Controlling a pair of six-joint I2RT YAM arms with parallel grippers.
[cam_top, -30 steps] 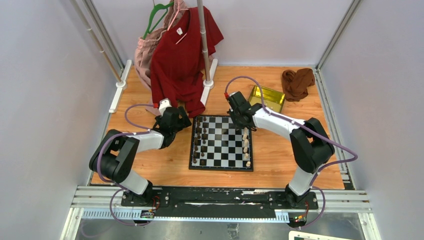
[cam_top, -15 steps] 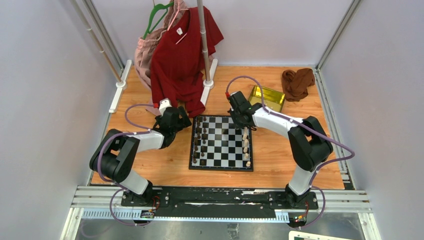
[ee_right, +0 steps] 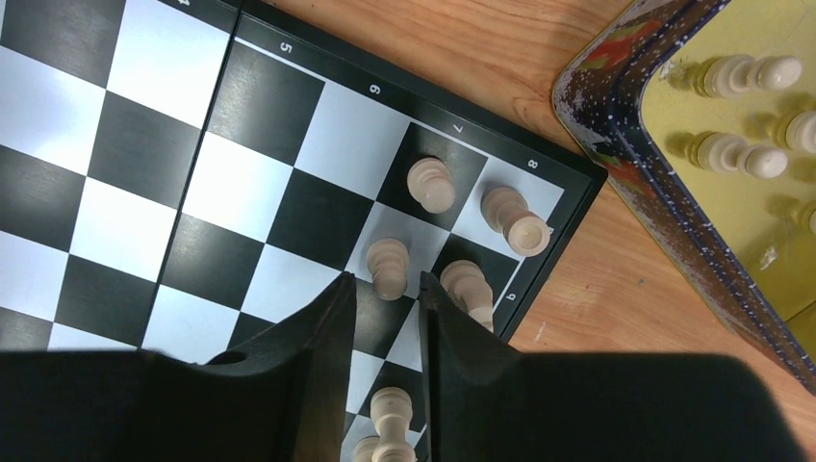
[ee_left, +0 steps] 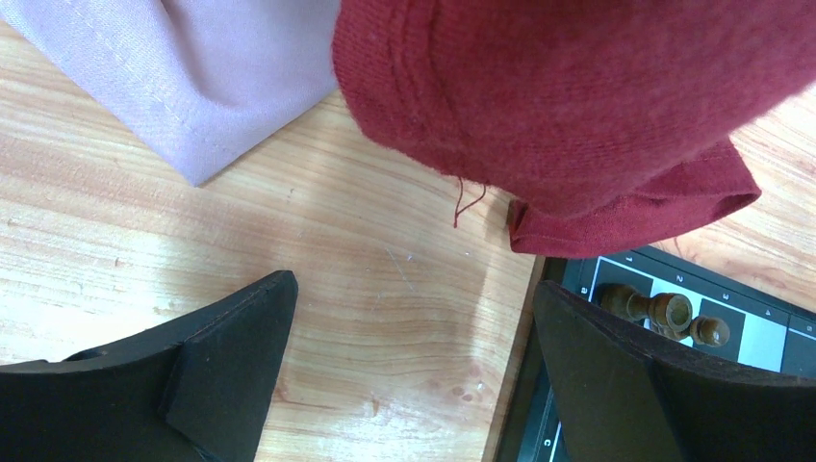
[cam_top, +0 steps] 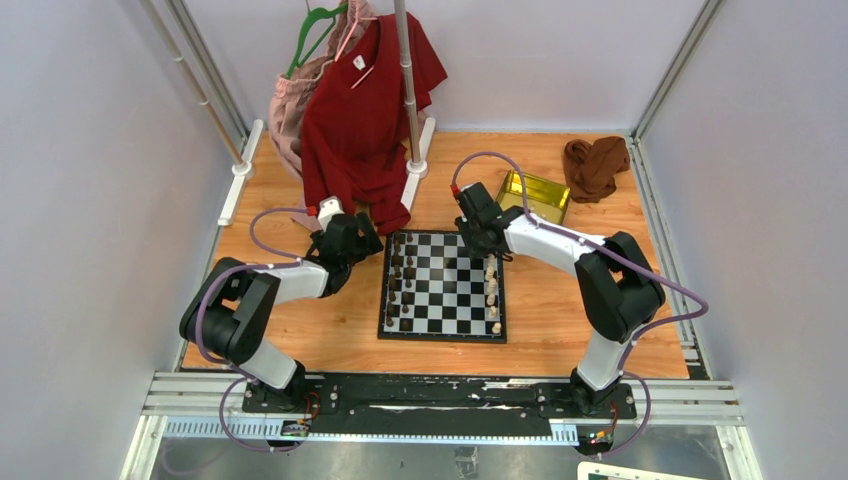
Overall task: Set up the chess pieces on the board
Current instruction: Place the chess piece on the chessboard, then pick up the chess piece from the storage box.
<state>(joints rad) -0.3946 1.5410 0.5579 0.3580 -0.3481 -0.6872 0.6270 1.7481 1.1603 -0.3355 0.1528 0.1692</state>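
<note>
Right gripper: jaws slightly apart, straddling cream pawn near board's far-right corner.
Risk: finger clipping neighbouring cream piece on withdrawal, toppling it.

My right gripper is matte black. The flat square chessboard shows black and white checks inside a thin black border; its small turned wooden pieces are cream and dark brown. The rectangular metal tin is gold, its rim speckled blue and red. The wooden table is orange-brown; the knitted garment, deep red.
</note>
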